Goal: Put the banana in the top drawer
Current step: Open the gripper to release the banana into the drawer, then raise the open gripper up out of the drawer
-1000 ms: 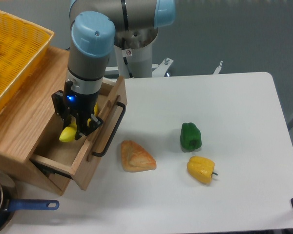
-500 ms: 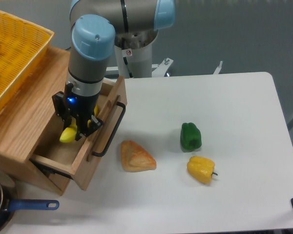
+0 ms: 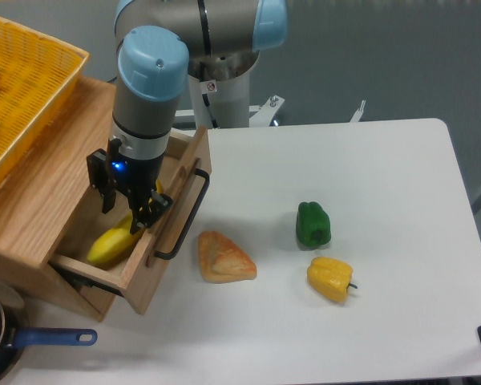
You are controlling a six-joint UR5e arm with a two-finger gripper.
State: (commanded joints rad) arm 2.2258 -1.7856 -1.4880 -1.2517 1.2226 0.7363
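banana (image 3: pixel 112 243) lying inside the pulled-out top drawer (image 3: pixel 148 265), end effector (image 3: pixel 127 204) just above it with fingers spread apart, gripping nothing, bread piece (image 3: pixel 224 258) on worktop (image 3: pixel 369 208) nearby

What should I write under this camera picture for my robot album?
Banana lies in the open top drawer, robot's end effector just above it.

Yellow banana (image 3: pixel 112 243) in the light oak drawer (image 3: pixel 148 265) with a black handle (image 3: pixel 184 216); green pepper (image 3: pixel 313 224) mid-frame.
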